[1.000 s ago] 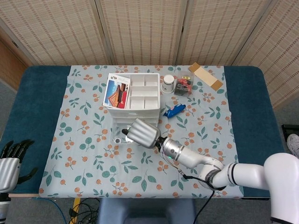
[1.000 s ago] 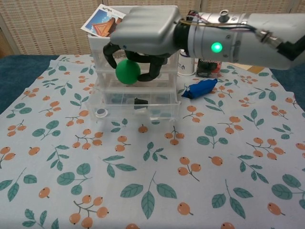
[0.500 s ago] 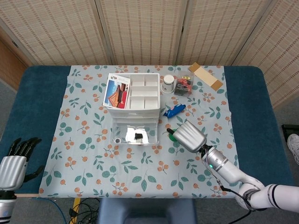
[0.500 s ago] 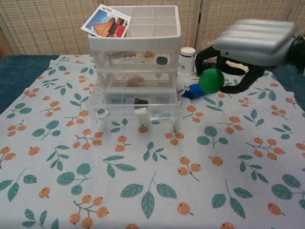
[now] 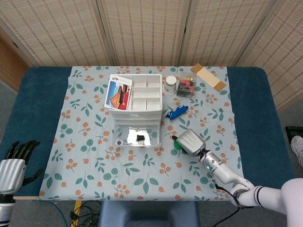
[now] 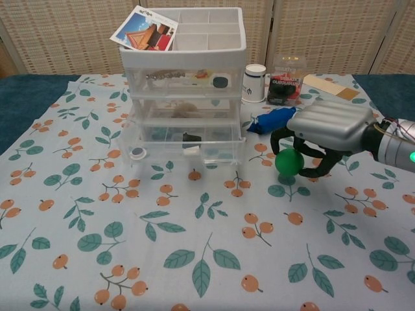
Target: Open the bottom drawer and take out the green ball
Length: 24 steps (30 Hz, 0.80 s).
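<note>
Green ball [image 6: 288,162] under the right hand [image 6: 327,129], right of the drawer unit [image 6: 183,84].
Palm facing down, its fingers are curling around the ball, gripping it low over the tablecloth [image 6: 194,246].

print on the red package [image 6: 286,83] reads "Americano"

Odds and ends on a leaf-and-berry tablecloth [image 5: 94,156].

A picture card [image 6: 144,29] lies over the left corner of the open tray [image 6: 207,29] on top of the cabinet. Toward the table's far edge stand a white jar [image 6: 255,83] and, just beside it, a clear box [image 6: 286,80] with a red and black label; a tan cardboard strip [image 5: 208,77] lies near the far right corner. A blue packet [image 6: 272,120] rests in front of the jar.
</note>
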### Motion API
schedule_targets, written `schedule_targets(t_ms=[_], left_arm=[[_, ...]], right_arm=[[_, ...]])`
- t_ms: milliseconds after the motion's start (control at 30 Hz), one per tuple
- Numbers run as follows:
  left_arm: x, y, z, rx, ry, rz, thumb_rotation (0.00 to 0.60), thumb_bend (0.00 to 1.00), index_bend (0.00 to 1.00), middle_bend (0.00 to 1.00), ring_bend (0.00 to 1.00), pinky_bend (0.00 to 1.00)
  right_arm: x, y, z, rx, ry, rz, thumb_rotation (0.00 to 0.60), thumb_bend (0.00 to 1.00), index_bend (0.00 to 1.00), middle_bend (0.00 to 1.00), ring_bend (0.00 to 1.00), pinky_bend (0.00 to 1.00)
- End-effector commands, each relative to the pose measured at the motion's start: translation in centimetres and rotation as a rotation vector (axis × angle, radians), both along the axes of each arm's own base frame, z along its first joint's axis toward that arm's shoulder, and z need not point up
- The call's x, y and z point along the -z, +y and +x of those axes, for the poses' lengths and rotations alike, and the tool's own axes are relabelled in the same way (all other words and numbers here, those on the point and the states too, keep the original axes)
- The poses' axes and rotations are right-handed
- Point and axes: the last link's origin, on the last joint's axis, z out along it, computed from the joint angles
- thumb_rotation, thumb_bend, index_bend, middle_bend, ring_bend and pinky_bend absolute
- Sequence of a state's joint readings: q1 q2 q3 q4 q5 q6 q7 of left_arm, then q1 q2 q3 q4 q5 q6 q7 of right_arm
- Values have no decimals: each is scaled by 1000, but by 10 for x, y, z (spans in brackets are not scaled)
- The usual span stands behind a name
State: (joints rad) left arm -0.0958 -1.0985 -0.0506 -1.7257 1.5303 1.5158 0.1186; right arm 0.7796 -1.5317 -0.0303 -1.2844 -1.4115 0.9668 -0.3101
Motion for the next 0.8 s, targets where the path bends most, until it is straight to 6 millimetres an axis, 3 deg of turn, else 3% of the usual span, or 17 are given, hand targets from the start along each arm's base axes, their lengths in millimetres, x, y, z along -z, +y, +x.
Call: schedule_targets(t_ms=[33, 167, 267, 400, 500, 633, 700, 800], left_arm=[[0, 0, -1, -3, 2, -1, 600, 203, 164, 176, 176, 86], [2, 1, 0, -1, 0, -6, 600, 203, 164, 176, 176, 87], [3, 2, 1, 5, -2, -7, 600, 203, 164, 176, 176, 86], [4, 5, 2, 13, -2, -10, 600, 203, 163, 176, 176, 87], [4, 8, 1, 15, -1, -11, 600, 203, 163, 176, 176, 86], [7, 12, 2, 21, 1, -20, 600, 203, 163, 176, 176, 86], [10, 15, 4, 28, -2, -24, 600, 203, 162, 176, 176, 86], [13, 18, 7, 39, -1, -27, 600, 203, 162, 176, 176, 87]], right_arm=[[6, -1, -2, 22, -6, 16, 600, 484, 314, 815, 932, 1000], [3, 1, -4, 29, -16, 13, 600, 484, 95, 789, 923, 1000], [-6, 3, -5, 32, -29, -6, 600, 484, 6, 767, 910, 1000], [-27, 8, -7, 41, -57, -54, 600, 484, 0, 731, 885, 1000], [-55, 17, -12, 59, -90, -120, 600, 484, 0, 680, 833, 1000], [-94, 37, -24, 104, -117, -224, 600, 484, 0, 531, 672, 988], [-114, 50, -32, 138, -126, -288, 600, 484, 0, 456, 571, 909], [-137, 71, -45, 206, -147, -359, 600, 484, 0, 347, 387, 643]])
